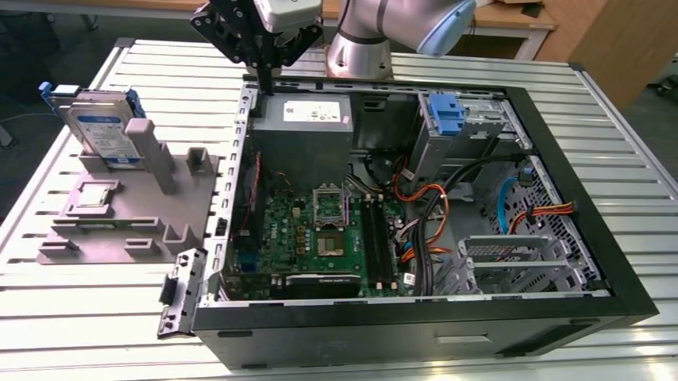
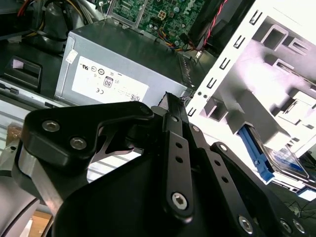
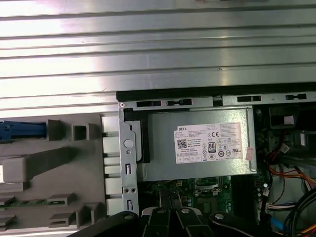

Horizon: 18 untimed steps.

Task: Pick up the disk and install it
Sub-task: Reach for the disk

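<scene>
Black linkage gripper [image 1: 263, 78]: fingers pressed together, apparently nothing between them, judging from the second wrist view. It hangs over a corner of the open black computer case [image 1: 371, 333], just above the grey metal power-supply box [image 1: 302, 119] with a white sticker. The disk [image 1: 101, 127], a flat silver-grey hard drive with a white-and-blue label in blue plastic rails, stands upright in the grey plastic fixture [image 1: 106, 230] on the ribbed metal table [image 1: 85, 317]. It is at the exterior view's left, apart from the gripper. A blue plastic bracket [image 1: 445, 115] sits in the case's drive bay.
</scene>
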Tool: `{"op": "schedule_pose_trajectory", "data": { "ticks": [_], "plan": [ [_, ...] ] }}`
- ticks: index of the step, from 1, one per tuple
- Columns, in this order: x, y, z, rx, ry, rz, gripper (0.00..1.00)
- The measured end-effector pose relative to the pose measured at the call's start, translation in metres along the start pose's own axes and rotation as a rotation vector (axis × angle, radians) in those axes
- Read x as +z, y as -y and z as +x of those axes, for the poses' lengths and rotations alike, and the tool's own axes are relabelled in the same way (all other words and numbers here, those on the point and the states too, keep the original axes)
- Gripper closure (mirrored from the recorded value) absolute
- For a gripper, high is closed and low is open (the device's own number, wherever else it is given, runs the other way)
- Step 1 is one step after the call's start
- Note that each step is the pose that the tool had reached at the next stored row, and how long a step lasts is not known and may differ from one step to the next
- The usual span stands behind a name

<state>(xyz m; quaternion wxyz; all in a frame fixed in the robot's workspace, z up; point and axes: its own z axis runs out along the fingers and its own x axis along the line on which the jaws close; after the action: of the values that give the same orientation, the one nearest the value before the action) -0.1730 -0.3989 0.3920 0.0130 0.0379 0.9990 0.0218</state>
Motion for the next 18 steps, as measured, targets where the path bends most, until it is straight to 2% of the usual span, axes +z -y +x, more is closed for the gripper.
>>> {"op": "schedule_pose_trajectory", "data": {
  "ticks": [17, 18],
  "plan": [
    [0.0002, 0.0003, 0.0045, 0.0, 0.0, 0.0, 0.9],
    [0.0005, 0.0008, 0.01, 0.0, 0.0, 0.0, 0.9]
  ]
}}
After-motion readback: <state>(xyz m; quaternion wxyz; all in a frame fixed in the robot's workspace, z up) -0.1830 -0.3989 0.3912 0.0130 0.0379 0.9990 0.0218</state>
